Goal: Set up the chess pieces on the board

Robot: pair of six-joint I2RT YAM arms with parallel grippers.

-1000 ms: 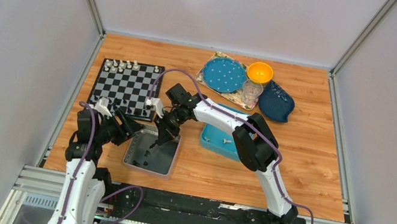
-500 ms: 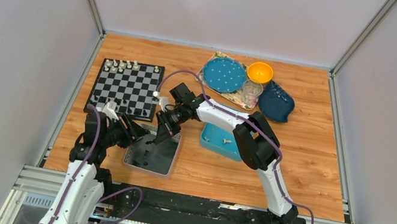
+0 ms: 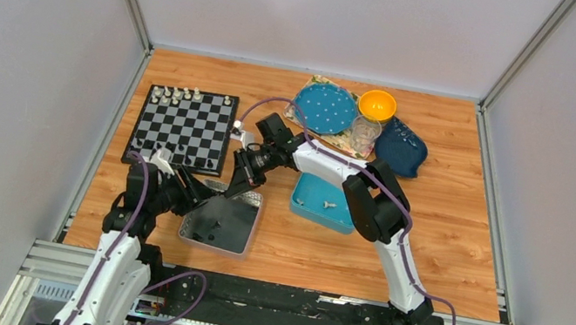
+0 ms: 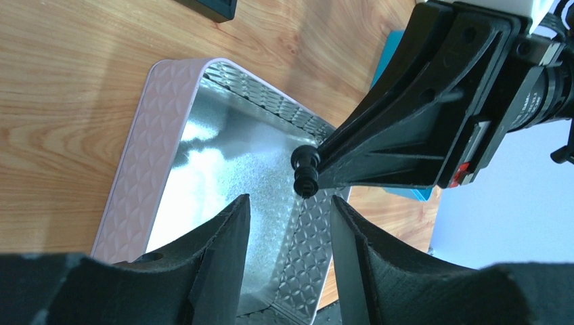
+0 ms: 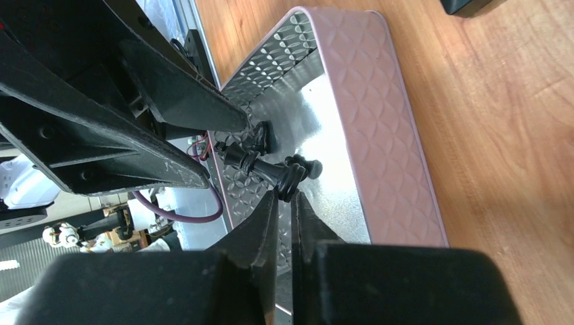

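Up top, the board [image 3: 184,127], just beyond the tray [image 3: 234,229], carries white pieces [image 3: 186,94] on the row farthest from it and some black ones nearest: roughly halfway, I'd judge. Left wrist: left gripper [image 4: 290,223] gapes empty over the tray. Right wrist: right gripper [image 5: 284,200] pinches a black piece [image 5: 260,166] above the tray; more lie inside.

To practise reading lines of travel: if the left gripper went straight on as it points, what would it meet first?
Probably the black chess piece pinched in the right gripper, just ahead of the left gripper over the silver tray, though depth is unclear.
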